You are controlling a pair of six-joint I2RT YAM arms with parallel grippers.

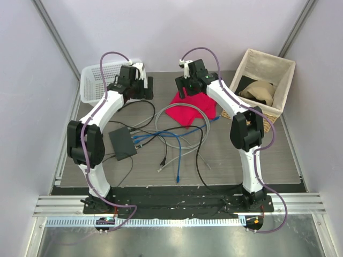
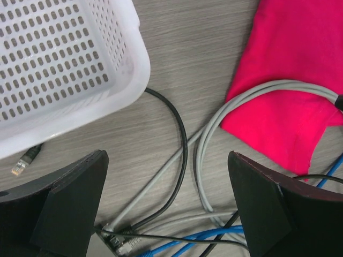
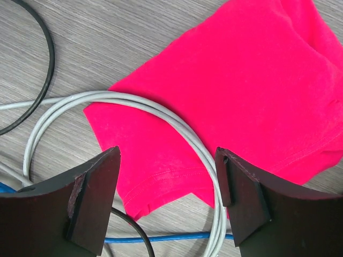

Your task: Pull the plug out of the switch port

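Switch (image 1: 122, 143): flat matte black box, cables (image 1: 161, 136) seemingly plugged in.

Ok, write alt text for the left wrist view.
The left gripper, jaws open, hangs over a grey wood-grain tabletop. A looped grey cable crosses a red cloth at right; a white perforated plastic basket sits upper left.

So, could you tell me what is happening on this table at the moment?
Two robot arms are meant to unplug the switch, but neither touches it yet. The left gripper hovers open over loose cables beside the white basket. The right gripper hovers open above the red cloth and a grey cable loop. Cables run into the switch's edge, and nothing is held.
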